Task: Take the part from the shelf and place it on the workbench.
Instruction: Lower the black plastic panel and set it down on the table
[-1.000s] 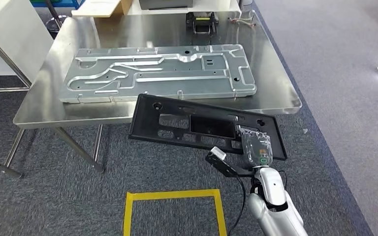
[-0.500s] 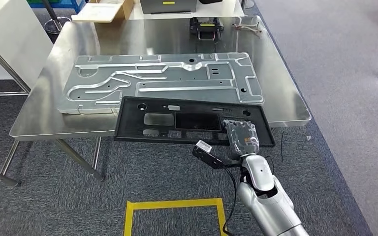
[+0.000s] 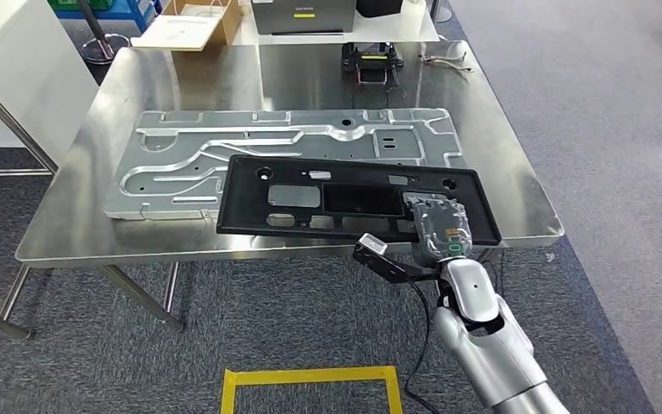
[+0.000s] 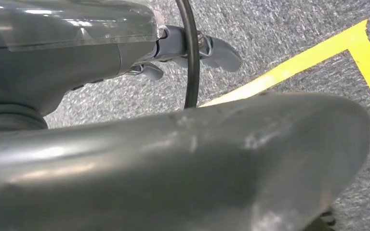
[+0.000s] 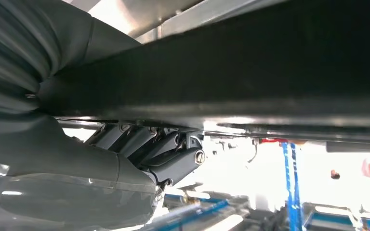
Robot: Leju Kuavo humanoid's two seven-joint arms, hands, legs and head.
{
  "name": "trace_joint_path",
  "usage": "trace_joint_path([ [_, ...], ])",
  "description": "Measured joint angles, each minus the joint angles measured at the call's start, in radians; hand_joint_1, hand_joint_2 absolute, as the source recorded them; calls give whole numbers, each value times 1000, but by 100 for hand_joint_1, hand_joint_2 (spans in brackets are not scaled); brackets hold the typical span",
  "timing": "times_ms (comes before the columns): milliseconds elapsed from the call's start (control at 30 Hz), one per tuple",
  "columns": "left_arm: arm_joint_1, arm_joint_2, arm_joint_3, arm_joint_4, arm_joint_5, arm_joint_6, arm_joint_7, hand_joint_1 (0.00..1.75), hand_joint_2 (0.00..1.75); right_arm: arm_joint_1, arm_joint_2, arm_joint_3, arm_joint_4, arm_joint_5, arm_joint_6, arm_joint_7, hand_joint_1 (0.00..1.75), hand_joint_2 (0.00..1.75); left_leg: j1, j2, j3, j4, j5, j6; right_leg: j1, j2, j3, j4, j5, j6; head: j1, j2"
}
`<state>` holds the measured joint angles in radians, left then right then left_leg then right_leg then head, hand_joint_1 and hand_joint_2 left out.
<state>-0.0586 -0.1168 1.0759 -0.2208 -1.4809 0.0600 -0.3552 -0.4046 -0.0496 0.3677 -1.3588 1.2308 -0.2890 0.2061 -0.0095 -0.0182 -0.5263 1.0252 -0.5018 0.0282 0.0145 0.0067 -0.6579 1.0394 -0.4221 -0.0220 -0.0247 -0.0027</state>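
A steel workbench [image 3: 517, 185] carries a large grey metal plate [image 3: 190, 159] with raised ribs. Over the plate's near right part and the bench's front edge lies the black plastic part [image 3: 345, 200], a flat frame with cut-outs, gripped at its right end by the right hand [image 3: 435, 226]; whether it rests on the bench I cannot tell. The left hand [image 4: 192, 45] hangs over grey carpet and yellow floor tape [image 4: 289, 70], its grasp unclear. The far-edge grey box [image 3: 302, 17] has small "Lenovo" lettering.
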Motion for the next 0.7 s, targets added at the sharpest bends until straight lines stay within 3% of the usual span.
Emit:
trace_joint_path([
  [67,-1,0,1,1,-1,4,0,0,0,5,-12,-10,-13,-4,0,4,175,175,-3,0,12,7,-8,-12,-3,0,21,-21,2,-8,0,0],
  [133,-1,0,1,1,-3,10,0,0,0,10,-24,-21,-20,-7,0,5,175,175,-1,3,-5,62,-23,-22,-11,-2,48,-34,-5,-15,0,0],
  [233,1,0,1,1,-4,13,0,0,0,18,-36,-35,-23,-12,0,8,175,175,13,8,-109,227,-84,-36,-14,-3,74,-37,-26,-18,0,0],
  [300,3,0,1,1,-4,12,0,0,0,29,-40,-42,-23,-14,3,9,175,175,21,11,-159,264,-93,-46,-18,0,95,-36,-45,-13,0,0],
  [333,4,0,1,1,-5,11,0,0,0,33,-41,-46,-22,-15,5,9,175,175,24,11,-163,237,-68,-51,-21,1,109,-36,-56,-8,0,0],
  [400,6,0,1,1,-6,9,0,0,0,36,-44,-55,-18,-17,10,9,175,175,29,13,-137,112,32,-55,-25,2,137,-33,-79,2,0,0],
  [467,5,0,1,1,-7,5,0,0,0,35,-46,-61,-12,-19,16,8,175,175,26,14,-116,25,84,-46,-26,3,149,-31,-99,17,0,0],
  [600,5,1,1,1,-12,2,1,0,0,28,-48,-70,4,-20,28,6,175,175,23,13,-97,3,78,-13,-27,2,153,-14,-111,40,0,0],
  [633,4,1,1,1,-14,2,1,0,0,22,-48,-72,11,-20,32,4,175,175,24,13,-87,-2,77,-8,-28,1,139,14,-118,44,0,0],
  [700,0,1,1,1,-18,3,1,0,0,7,-48,-74,32,-20,38,1,175,175,24,12,-73,-9,69,1,-29,-1,69,129,-151,50,0,0],
])
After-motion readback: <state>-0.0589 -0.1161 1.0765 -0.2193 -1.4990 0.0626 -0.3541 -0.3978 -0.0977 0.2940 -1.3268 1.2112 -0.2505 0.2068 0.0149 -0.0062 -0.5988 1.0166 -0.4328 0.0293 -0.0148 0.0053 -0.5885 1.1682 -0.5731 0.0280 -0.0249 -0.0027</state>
